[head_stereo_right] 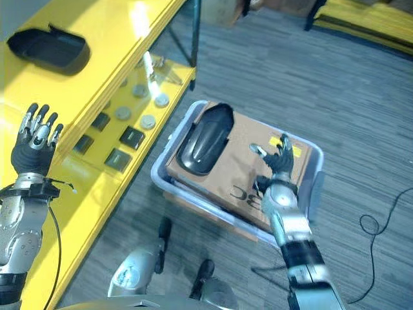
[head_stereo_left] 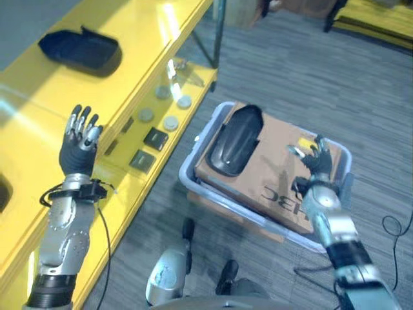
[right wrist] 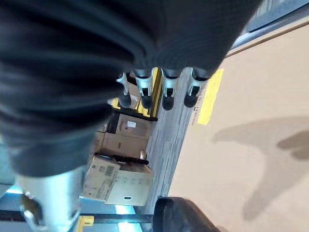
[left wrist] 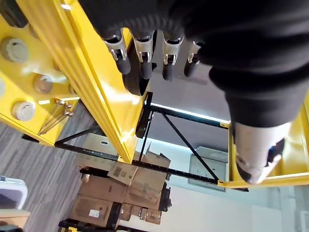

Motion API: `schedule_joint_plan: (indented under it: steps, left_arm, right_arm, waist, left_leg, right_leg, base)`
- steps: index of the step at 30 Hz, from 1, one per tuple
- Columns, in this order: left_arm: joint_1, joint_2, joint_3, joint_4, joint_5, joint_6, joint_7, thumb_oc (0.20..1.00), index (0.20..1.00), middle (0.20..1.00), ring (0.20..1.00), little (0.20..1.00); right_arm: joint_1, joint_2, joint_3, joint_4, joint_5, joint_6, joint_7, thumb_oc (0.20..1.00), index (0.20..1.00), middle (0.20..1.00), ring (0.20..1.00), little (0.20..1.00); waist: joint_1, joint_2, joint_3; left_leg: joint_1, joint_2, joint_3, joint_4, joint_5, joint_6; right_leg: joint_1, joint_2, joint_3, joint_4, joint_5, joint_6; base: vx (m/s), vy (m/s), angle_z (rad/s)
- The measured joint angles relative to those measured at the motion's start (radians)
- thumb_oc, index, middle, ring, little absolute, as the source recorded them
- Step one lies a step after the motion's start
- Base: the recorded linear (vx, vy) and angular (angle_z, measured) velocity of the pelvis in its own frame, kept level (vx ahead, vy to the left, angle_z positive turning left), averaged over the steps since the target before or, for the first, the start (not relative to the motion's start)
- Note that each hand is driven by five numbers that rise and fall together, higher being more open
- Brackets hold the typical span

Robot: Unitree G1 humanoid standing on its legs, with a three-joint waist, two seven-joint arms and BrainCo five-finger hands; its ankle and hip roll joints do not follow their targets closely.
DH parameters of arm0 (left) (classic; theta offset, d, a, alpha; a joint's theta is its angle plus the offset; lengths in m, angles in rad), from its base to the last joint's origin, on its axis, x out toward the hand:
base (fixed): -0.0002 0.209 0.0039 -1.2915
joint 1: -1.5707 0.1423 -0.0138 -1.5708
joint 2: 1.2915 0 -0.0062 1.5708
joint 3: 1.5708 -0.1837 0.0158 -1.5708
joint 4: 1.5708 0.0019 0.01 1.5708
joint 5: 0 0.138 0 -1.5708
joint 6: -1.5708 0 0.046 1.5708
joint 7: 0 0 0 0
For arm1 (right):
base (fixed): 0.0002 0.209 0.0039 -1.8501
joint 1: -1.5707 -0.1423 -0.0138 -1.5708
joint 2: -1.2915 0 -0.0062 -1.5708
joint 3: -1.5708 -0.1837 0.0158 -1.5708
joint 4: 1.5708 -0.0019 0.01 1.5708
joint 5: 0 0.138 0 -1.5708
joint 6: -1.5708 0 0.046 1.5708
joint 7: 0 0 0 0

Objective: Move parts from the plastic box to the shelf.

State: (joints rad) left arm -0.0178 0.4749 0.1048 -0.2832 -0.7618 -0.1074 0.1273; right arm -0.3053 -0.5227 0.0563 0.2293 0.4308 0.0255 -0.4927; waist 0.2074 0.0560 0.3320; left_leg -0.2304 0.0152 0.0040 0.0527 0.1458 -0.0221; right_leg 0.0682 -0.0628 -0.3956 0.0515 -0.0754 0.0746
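- The yellow shelf point(head_stereo_left: 139, 61) runs along the left side, its upper board carrying one black part point(head_stereo_left: 80, 50) at the far end; that part lies flat with its long axis across the board.
- The left hand point(head_stereo_left: 79, 143) is raised in front of the shelf's edge, fingers point(left wrist: 141, 57) straight and slightly spread, holding nothing.
- On the lower board sit several grey round discs point(head_stereo_left: 170, 123) and four dark square pieces point(head_stereo_left: 155, 138).
- The plastic box point(head_stereo_left: 193, 161) stands on the grey carpet point(head_stereo_left: 290, 71) just beside the shelf, with a brown cardboard point(head_stereo_left: 271, 174) box sitting inside it.
- A second black part point(head_stereo_left: 235, 139) rests on the cardboard at its left end, its long axis running from near to far and leaning slightly to the right at the far end.
- The right hand point(head_stereo_left: 317, 158) hovers over the cardboard's right end, well apart from that part, fingers point(right wrist: 165, 91) straight and spread, empty.
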Motion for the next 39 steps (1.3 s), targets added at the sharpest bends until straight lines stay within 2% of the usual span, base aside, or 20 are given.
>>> schedule_joint_plan:
  steps: [3, 4, 8, 10, 13, 16, 21, 26, 29, 39]
  left_arm:
    - [-0.02, 0.009, -0.003, 0.003, -0.001, -0.004, -0.006, 1.0, 1.0, 1.0, 1.0, 1.0]
    - [-0.055, 0.027, -0.026, 0.021, -0.001, -0.013, -0.015, 1.0, 1.0, 1.0, 1.0, 1.0]
    - [-0.086, 0.049, -0.032, 0.022, -0.003, -0.022, -0.048, 1.0, 1.0, 1.0, 1.0, 1.0]
    - [-0.1, 0.059, -0.05, 0.022, -0.003, -0.022, -0.051, 1.0, 1.0, 1.0, 1.0, 1.0]
    - [-0.113, 0.074, -0.074, 0.022, -0.007, -0.022, -0.069, 1.0, 1.0, 1.0, 1.0, 1.0]
    - [-0.106, 0.076, -0.08, 0.023, -0.023, -0.022, -0.078, 1.0, 1.0, 1.0, 1.0, 1.0]
    - [-0.101, 0.076, -0.086, 0.023, -0.023, -0.034, -0.084, 1.0, 1.0, 1.0, 1.0, 1.0]
    - [-0.085, 0.076, -0.084, 0.022, -0.037, -0.05, -0.089, 1.0, 1.0, 1.0, 1.0, 1.0]
    - [-0.085, 0.076, -0.084, 0.022, -0.054, -0.052, -0.098, 1.0, 1.0, 1.0, 1.0, 1.0]
    - [-0.086, 0.076, -0.085, 0.023, -0.061, -0.053, -0.112, 1.0, 1.0, 1.0, 1.0, 1.0]
  right_arm:
    - [-0.097, 0.002, 0.023, 0.089, -0.006, -0.003, -0.064, 1.0, 1.0, 1.0, 1.0, 1.0]
    - [-0.147, 0.002, 0.021, 0.159, -0.005, -0.002, -0.106, 1.0, 1.0, 1.0, 1.0, 1.0]
    - [-0.231, 0.02, 0.024, 0.274, -0.005, -0.006, -0.148, 1.0, 1.0, 1.0, 1.0, 1.0]
    - [-0.269, 0.038, 0.038, 0.346, -0.004, -0.006, -0.174, 1.0, 1.0, 1.0, 1.0, 1.0]
    - [-0.283, 0.051, 0.06, 0.351, -0.005, -0.006, -0.189, 1.0, 1.0, 1.0, 1.0, 1.0]
    - [-0.283, 0.053, 0.06, 0.348, -0.016, -0.003, -0.233, 1.0, 1.0, 1.0, 1.0, 1.0]
    - [-0.27, 0.033, 0.058, 0.334, -0.116, 0.0, -0.292, 1.0, 1.0, 1.0, 1.0, 1.0]
    - [-0.234, -0.042, 0.045, 0.306, -0.241, 0.021, -0.339, 1.0, 1.0, 1.0, 1.0, 1.0]
    - [-0.238, -0.086, 0.033, 0.295, -0.247, 0.037, -0.337, 1.0, 1.0, 1.0, 1.0, 1.0]
    - [-0.232, -0.065, 0.02, 0.373, -0.199, 0.047, -0.304, 1.0, 1.0, 1.0, 1.0, 1.0]
  waist:
    - [0.051, -0.004, 0.014]
    - [0.064, -0.004, 0.015]
    - [0.122, -0.01, 0.027]
    - [0.126, -0.013, 0.029]
    - [0.139, -0.016, 0.036]
    - [0.138, -0.015, 0.038]
    - [0.121, -0.012, 0.05]
    - [0.108, -0.012, 0.051]
    - [0.109, -0.012, 0.051]
    - [0.112, -0.012, 0.052]
  left_leg:
    - [-0.005, -0.017, -0.01, 0.0, 0.005, 0.007]
    - [-0.011, -0.034, -0.036, -0.001, 0.014, 0.02]
    - [-0.008, -0.073, -0.059, 0.0, 0.015, 0.021]
    - [-0.008, -0.078, -0.066, 0.0, 0.015, 0.021]
    - [-0.009, -0.08, -0.075, -0.001, 0.014, 0.02]
    - [-0.011, -0.081, -0.08, -0.003, 0.01, 0.013]
    - [-0.02, -0.081, -0.081, -0.006, 0.009, 0.013]
    - [-0.028, -0.091, -0.079, -0.008, 0.009, 0.013]
    - [-0.027, -0.095, -0.076, -0.008, 0.01, 0.014]
    - [-0.031, -0.097, -0.082, -0.008, 0.013, 0.018]
  right_leg:
    - [0.006, -0.006, -0.013, -0.004, -0.006, 0.006]
    - [0.019, -0.013, -0.044, -0.017, -0.009, 0.009]
    - [0.044, -0.036, -0.076, -0.029, -0.018, 0.026]
    - [0.05, -0.037, -0.088, -0.032, -0.019, 0.028]
    - [0.051, -0.037, -0.091, -0.032, -0.02, 0.031]
    - [0.049, -0.037, -0.091, -0.031, -0.018, 0.034]
    - [0.036, -0.039, -0.088, -0.024, -0.016, 0.033]
    - [0.03, -0.047, -0.089, -0.031, -0.008, 0.042]
    - [0.032, -0.052, -0.089, -0.033, -0.008, 0.043]
    - [0.032, -0.05, -0.1, -0.035, -0.011, 0.047]
  base:
    - [0.03, 0.038, 0.29]
    - [0.03, 0.068, 0.52]
    - [0.01, 0.05, 0.35]
    - [-0.02, 0.035, 0.18]
    - [-0.02, 0.042, 0.07]
    - [-0.05, 0.051, 0.02]
    - [-0.02, 0.016, 0.0]
    - [0.0, 0.0, 0.0]
    - [0.0, 0.0, 0.0]
    - [-0.02, 0.01, 0.03]
